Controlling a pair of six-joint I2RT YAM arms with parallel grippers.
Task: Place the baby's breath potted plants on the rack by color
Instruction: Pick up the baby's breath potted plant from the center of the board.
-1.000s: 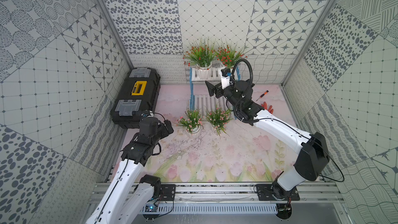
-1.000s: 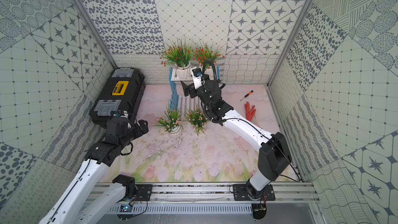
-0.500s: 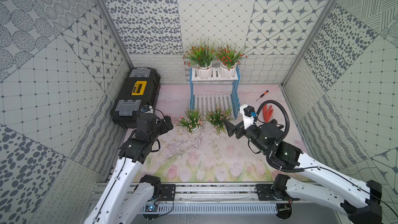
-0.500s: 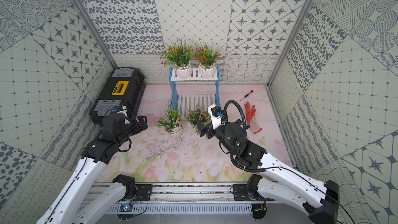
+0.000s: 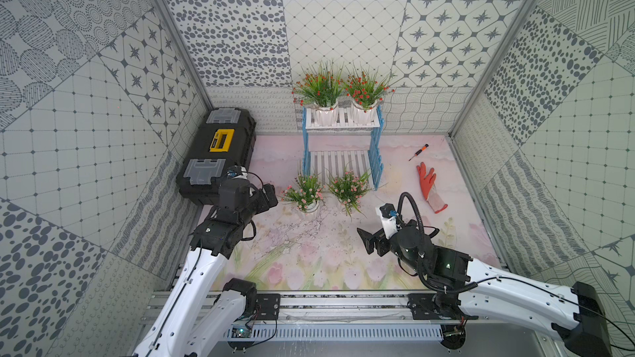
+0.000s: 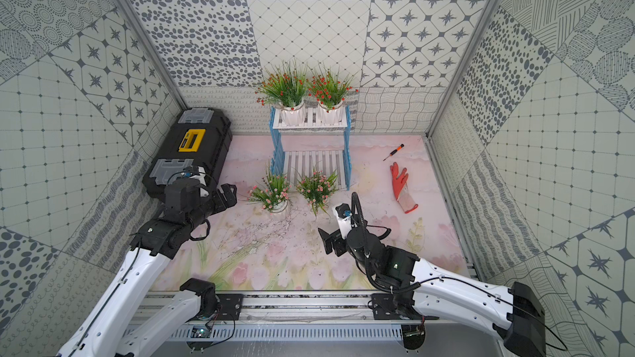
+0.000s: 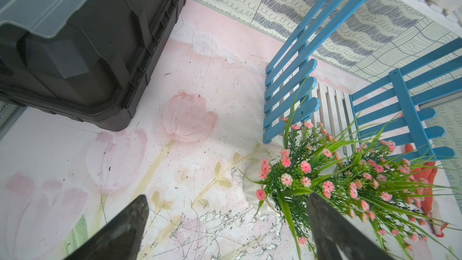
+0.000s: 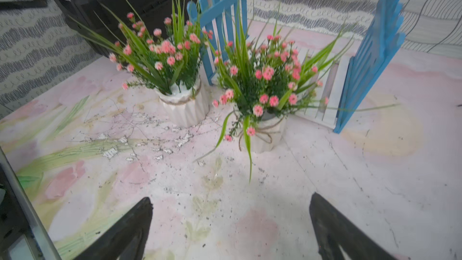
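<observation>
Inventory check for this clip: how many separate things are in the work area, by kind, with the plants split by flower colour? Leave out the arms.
Rack: 1
Red-orange-flowered potted plants: 2, on the top shelf
Pink-flowered potted plants: 2, on the mat
Toolbox: 1
Screwdriver: 1
Orange glove: 1
Total: 8

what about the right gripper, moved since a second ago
Yes, the right gripper backed away from the top shelf of the rack, toward the near side.

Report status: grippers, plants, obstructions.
Left gripper open, empty; right gripper open, empty. Two red plants on top shelf of rack; two pink plants on mat in front. Orange glove, screwdriver off to the side.
</observation>
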